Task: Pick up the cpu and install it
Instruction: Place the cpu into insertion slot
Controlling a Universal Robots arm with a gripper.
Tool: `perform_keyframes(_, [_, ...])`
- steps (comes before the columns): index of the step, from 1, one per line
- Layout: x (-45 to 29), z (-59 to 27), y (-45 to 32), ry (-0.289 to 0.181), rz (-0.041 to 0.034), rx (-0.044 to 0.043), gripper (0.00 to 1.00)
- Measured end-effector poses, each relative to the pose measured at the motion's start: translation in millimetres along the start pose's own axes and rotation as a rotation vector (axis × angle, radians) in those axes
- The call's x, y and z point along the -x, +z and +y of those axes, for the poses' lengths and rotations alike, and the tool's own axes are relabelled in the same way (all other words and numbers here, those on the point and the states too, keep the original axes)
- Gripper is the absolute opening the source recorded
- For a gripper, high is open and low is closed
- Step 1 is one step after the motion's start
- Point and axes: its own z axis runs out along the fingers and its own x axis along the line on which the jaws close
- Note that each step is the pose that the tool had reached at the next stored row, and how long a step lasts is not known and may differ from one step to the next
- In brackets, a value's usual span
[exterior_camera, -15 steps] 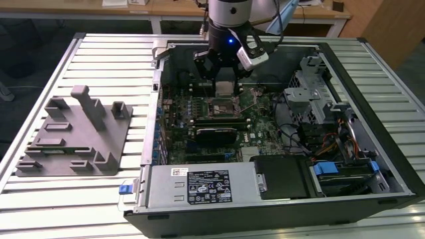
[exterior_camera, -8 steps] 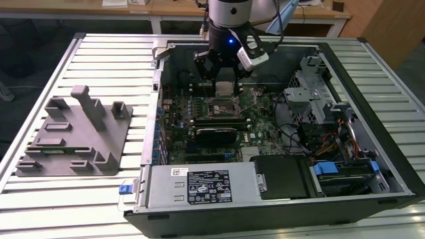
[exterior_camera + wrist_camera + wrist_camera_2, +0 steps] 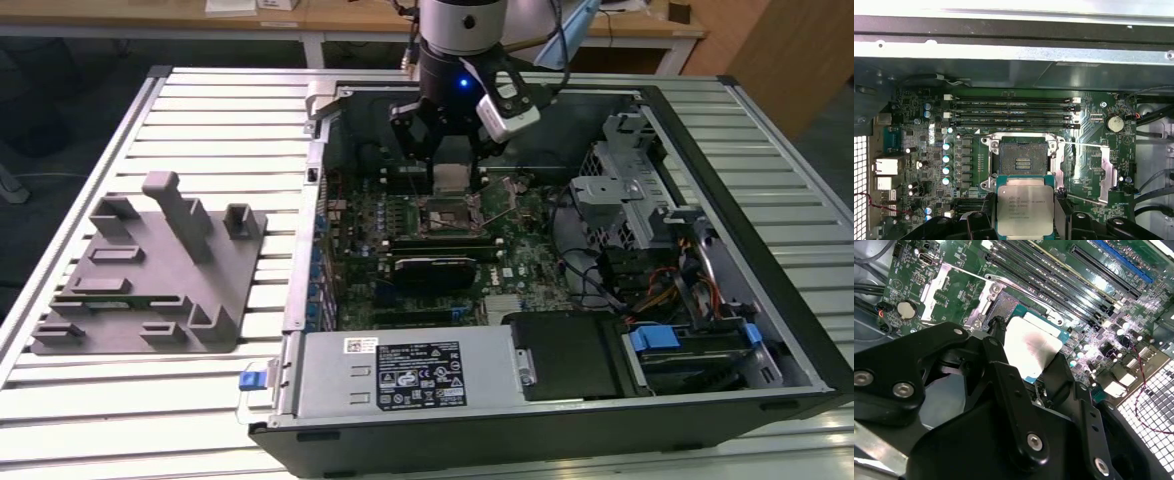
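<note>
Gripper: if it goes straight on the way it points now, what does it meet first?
Likely the open socket or the motherboard right beside it: the gripper, shut on the cpu, points down there. Depth is unclear.

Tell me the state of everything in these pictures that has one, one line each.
Silver square cpu: held aloft, not seated.
Black gripper: shut on the cpu.
Black square socket: open, empty.
Silver metal load plate: swung open.
Black computer case: side panel off, lying flat.
</note>
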Motion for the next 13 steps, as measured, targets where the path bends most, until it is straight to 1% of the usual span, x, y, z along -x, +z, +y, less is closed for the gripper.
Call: perform_keyframes(13, [0.0, 0.0, 0.4, 0.237, 0.0009, -0.0090, 0.55])
